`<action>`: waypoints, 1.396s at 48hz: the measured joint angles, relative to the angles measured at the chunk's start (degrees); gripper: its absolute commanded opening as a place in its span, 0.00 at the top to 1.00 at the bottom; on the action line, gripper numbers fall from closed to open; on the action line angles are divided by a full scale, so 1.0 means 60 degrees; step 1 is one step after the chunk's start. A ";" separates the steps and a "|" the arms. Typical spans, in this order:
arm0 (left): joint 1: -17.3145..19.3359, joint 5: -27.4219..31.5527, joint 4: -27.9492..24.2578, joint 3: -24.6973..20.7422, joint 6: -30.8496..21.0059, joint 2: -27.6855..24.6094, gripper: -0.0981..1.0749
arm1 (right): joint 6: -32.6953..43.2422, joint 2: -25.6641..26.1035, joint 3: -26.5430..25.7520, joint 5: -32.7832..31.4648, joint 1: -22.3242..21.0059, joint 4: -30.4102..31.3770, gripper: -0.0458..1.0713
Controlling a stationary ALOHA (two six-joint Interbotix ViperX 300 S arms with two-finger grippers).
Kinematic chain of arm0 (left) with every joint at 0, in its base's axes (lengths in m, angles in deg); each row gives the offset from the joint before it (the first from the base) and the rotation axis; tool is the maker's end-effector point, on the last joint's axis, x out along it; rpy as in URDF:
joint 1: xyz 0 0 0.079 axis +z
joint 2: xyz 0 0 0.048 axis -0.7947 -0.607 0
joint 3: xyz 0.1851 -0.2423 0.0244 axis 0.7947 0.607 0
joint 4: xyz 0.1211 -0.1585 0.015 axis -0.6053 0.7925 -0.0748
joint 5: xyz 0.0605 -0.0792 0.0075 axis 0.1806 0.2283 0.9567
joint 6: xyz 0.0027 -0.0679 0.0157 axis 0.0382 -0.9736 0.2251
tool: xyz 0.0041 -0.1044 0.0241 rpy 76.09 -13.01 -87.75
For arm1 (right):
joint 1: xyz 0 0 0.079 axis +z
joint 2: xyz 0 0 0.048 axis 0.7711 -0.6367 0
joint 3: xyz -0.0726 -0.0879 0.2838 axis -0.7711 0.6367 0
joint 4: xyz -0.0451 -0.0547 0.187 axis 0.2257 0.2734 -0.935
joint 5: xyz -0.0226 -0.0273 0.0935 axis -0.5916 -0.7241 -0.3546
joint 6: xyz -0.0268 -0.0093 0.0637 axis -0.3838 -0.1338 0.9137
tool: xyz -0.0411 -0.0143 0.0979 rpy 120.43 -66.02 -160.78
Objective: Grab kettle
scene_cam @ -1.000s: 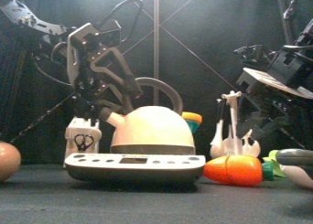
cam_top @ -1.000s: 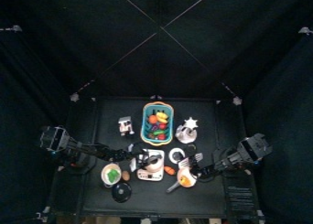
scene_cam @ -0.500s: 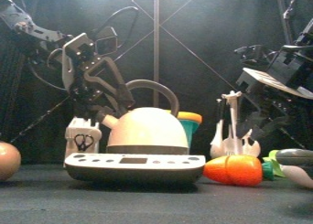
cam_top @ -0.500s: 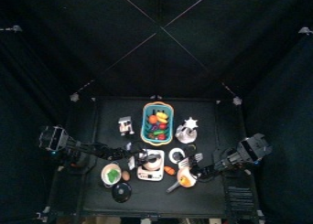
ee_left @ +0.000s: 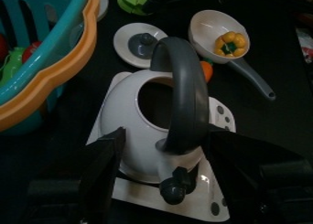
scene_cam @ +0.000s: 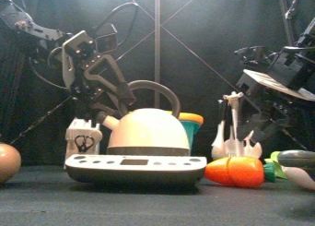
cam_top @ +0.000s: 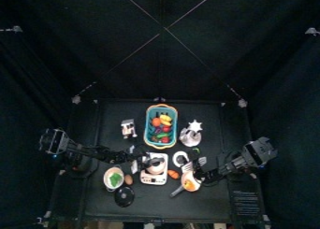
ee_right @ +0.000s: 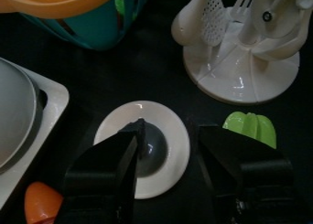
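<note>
White plastic makes up the kettle (scene_cam: 151,130), a rounded, squat pot with a short spout on its left side and a broad grey handle arching over its open top. It sits on a flat white base (scene_cam: 135,168) with a row of dark buttons along the front edge, near the front middle of the black counter (scene_cam: 147,207).

Above and just behind the kettle hangs the left end effector (ee_left: 171,168), its two black jaws spread wide. In the left wrist view they stand to either side of the kettle's handle (ee_left: 181,90), not pressing on it; whether they brush the body I cannot tell.

To the right, the right end effector (ee_right: 171,164) hovers over a small round white lid (ee_right: 145,147) with a dark knob at its centre. Its jaws stand apart with nothing between them.

Beside the lid stands a white utensil holder (ee_right: 241,58) with smooth curved walls, holding pale spoons and spatulas. A green leaf-shaped piece (ee_right: 250,127) lies just beside it.

Plastic colours fill the rest: a teal and orange basket (ee_left: 43,54) with a scalloped rim, a glossy orange carrot (scene_cam: 238,172) with a green top at the front right, and a white frying pan (ee_left: 226,40) holding something yellow. A tan egg-shaped object (scene_cam: 9,162) rests at the front left edge, and a small white box (scene_cam: 81,137) stands left of the kettle.
</note>
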 measured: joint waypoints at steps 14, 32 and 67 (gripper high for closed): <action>0.0000 -0.0044 -0.0059 0.0000 0.0000 0.0088 0.10 | 0.0000 -0.0029 0.0000 0.0000 0.0000 -0.0015 0.25; 0.0000 -0.0190 -0.0117 0.0000 0.0000 0.0103 0.16 | 0.0000 -0.0088 0.0000 0.0073 -0.0015 -0.0044 0.25; 0.0015 -0.0088 -0.0937 0.0161 0.0000 0.0674 0.34 | -0.0015 -0.0103 0.0000 0.0103 -0.0029 -0.0044 0.25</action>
